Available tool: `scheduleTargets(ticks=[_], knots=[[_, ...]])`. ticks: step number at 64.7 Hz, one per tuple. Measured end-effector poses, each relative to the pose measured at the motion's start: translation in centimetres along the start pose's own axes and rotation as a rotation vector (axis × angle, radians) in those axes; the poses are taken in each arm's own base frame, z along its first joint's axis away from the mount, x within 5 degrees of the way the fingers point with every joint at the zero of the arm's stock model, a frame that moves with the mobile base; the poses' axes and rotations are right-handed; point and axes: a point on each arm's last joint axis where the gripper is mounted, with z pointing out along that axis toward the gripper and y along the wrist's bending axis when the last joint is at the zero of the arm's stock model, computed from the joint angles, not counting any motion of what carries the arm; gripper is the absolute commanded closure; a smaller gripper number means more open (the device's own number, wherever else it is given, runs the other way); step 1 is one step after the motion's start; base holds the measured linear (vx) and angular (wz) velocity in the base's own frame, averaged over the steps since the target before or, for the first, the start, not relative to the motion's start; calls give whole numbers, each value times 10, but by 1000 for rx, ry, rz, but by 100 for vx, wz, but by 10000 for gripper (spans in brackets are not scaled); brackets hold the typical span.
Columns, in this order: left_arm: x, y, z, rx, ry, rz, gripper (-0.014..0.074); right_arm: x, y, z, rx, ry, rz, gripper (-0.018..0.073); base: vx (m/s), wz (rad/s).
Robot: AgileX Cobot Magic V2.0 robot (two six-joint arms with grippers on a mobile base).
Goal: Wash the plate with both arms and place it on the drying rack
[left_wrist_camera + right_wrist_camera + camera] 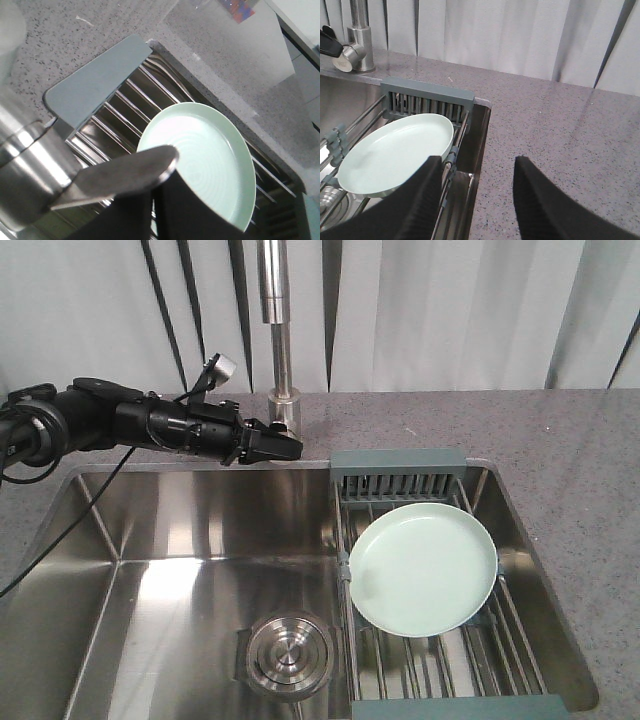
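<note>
The round, pale mint-green plate [423, 568] lies tilted on the metal-rod drying rack [400, 486] over the steel sink [190, 540], apparently set to drain. The left gripper [285, 448] hovers at the chrome tap base [286, 412], perhaps for the handle; its jaws are shut. The right gripper [477, 200], jaws spread and empty, hangs over the speckled worktop [560, 125] well away from the plate.

The pale mint-green round plate [423, 568] covers most of the metal-rod drying rack [400, 485], leaving bare rods at its near end. The steel sink basin [190, 570] beside it lies open. The black left arm's gripper [285, 448] crowds the chrome faucet column [279, 335].
</note>
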Motion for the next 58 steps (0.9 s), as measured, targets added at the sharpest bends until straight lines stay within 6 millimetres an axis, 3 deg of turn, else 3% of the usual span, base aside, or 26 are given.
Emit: scheduleTargets(ticks=[24, 58], knots=[[-18, -1, 0, -17, -58, 43, 603, 0, 0, 0, 0, 0, 0, 220, 0, 0], [-21, 2, -16, 15, -77, -27, 602, 0, 0, 0, 0, 0, -1, 220, 0, 0]])
